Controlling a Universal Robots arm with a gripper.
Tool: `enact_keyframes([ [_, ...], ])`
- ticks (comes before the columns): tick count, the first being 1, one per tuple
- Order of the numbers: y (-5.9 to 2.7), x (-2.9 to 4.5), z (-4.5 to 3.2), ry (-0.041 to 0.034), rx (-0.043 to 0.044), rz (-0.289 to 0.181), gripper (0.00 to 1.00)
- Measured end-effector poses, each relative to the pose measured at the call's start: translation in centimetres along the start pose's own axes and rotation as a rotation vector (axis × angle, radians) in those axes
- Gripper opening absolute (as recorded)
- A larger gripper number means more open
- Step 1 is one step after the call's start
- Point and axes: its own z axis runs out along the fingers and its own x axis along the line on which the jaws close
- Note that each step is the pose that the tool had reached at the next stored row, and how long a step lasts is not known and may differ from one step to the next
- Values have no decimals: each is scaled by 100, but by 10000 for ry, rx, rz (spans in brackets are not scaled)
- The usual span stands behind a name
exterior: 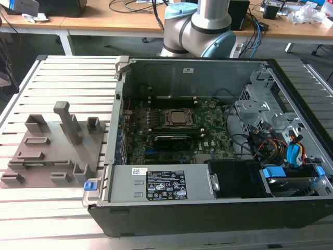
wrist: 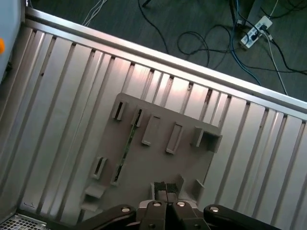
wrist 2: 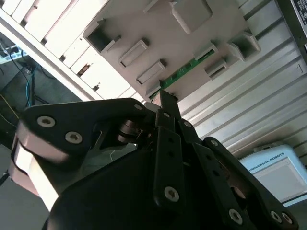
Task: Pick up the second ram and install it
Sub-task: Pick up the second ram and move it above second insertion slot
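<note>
Pincer [wrist: 165, 188], tips together, over the grey holder [wrist: 153, 165]

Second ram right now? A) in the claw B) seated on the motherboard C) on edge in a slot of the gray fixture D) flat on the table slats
C: in the second wrist view the second ram stands in a slot of the gray fixture, and the claw is apart from it.

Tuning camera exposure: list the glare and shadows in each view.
Exterior view: glare on the slats at left and front, and the case interior is shadowed. First wrist view: glare on the table slats beside the holder. Second wrist view: the dark gripper looms against pale slats; the ram is well lit.
</note>
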Motion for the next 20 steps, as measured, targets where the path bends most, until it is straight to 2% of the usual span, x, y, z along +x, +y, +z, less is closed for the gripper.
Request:
enact_keyframes([
  [3,0,0,3,-9,4,270,11],
  [5,0,0,15,-46,21,1224,11],
  [10,-1,0,21,-69,33,1847,11],
  [20,-2,1,45,-97,56,3652,11],
])
